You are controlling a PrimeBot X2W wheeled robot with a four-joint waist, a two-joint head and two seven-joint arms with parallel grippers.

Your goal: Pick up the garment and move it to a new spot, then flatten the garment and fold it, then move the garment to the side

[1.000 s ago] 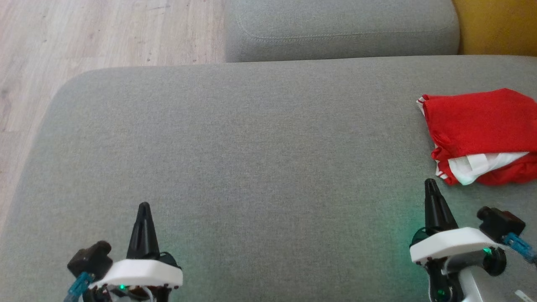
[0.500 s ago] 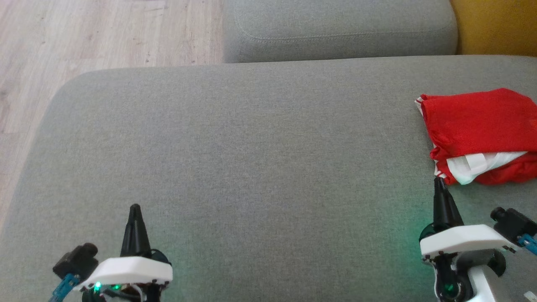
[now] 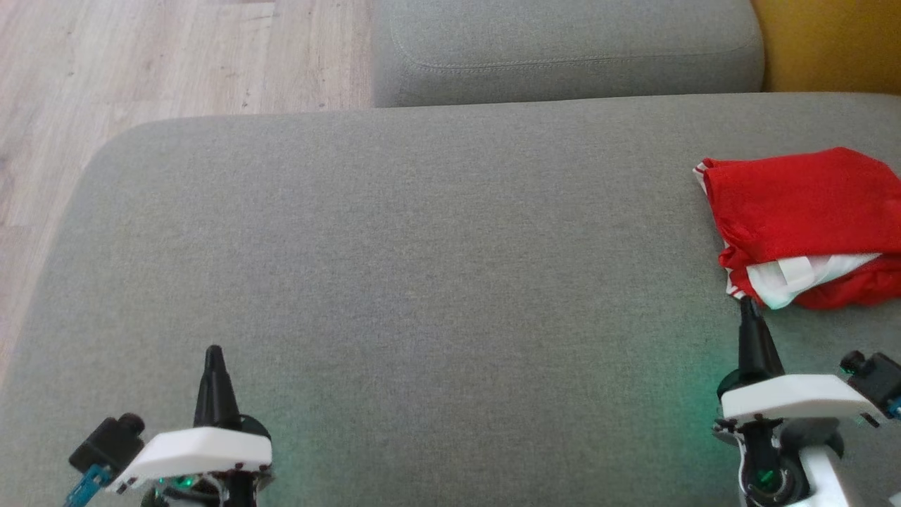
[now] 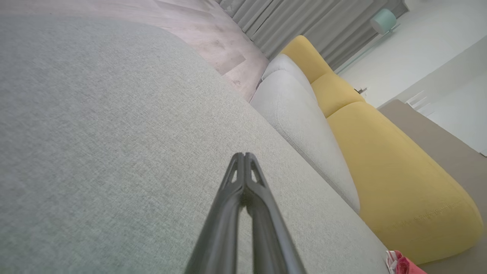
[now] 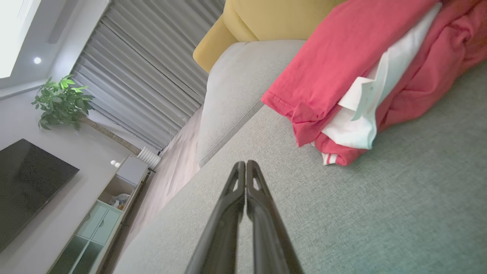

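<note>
You're in a home living room: grey fabric sofa (image 3: 422, 246), flat black TV (image 5: 26, 182), leafy green houseplant (image 5: 62, 101), long grey pleated curtains (image 5: 140, 76)

A: The garment (image 3: 795, 211) is lying on the wide seat cushion (image 3: 422, 246), far over at its right edge.
B: And the right gripper (image 3: 747, 304) is hovering on the near side, its tip just beside the near-left corner. The left gripper (image 3: 213, 352) is sitting well apart, near left.
A: A second cushion (image 3: 563, 49) is lying behind, with floor (image 3: 176, 56) stretching away far left.
</note>
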